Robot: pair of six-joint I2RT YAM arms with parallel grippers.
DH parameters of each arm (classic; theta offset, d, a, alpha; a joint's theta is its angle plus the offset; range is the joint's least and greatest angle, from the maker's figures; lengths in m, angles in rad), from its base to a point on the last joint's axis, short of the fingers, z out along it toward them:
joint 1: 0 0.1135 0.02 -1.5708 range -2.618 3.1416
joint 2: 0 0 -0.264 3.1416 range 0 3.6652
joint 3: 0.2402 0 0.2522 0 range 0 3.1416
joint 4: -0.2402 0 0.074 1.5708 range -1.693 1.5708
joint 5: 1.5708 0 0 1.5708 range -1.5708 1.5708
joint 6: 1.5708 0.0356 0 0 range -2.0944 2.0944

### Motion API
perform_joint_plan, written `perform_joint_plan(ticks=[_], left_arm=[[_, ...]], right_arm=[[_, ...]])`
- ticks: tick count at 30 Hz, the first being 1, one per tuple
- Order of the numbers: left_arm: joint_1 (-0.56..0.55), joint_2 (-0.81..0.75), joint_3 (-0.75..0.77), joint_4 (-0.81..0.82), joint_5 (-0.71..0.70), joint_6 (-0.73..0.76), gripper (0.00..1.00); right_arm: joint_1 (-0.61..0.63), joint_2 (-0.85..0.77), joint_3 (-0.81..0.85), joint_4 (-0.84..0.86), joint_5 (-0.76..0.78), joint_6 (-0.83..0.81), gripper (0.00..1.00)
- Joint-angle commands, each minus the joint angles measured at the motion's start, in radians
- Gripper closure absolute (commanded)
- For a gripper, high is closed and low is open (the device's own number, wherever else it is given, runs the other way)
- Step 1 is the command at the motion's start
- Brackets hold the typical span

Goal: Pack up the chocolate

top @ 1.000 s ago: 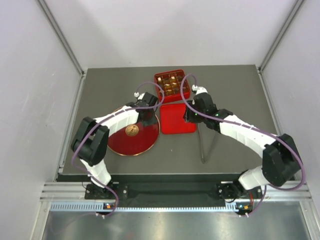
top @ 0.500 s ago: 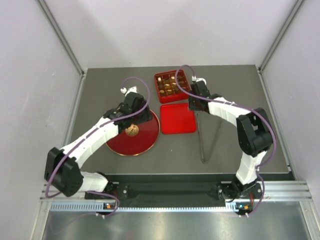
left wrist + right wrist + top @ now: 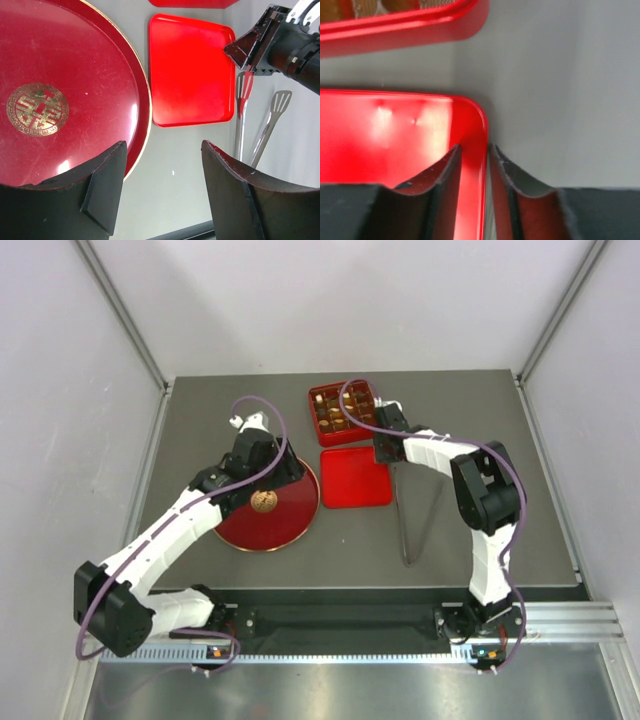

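On the grey tabletop (image 3: 200,410): round red metal plate (image 3: 240,525) at left, flat red square lid (image 3: 352,480) just beside it on the right. Behind the lid, red compartmented box (image 3: 312,415) holding the chocolate (image 3: 336,420). Right of the lid, metal tongs (image 3: 403,540).

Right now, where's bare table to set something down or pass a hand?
Free: table right of the tongs out to the edge; the near strip in front of plate and lid; the back-left corner beside the box. Crowded: the centre, where box, lid, plate and tongs sit close.
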Motion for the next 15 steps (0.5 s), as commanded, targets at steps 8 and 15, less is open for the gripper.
perform_joint_plan(ticks=[8, 15], left_arm=[[0.003, -0.032, 0.072, -0.029, -0.034, 0.049, 0.34], [0.012, -0.029, 0.143, -0.05, -0.063, 0.08, 0.33]], right_arm=[[-0.002, 0.002, 0.065, -0.07, -0.003, -0.035, 1.0], [-0.007, -0.106, 0.083, -0.087, -0.072, -0.015, 1.0]])
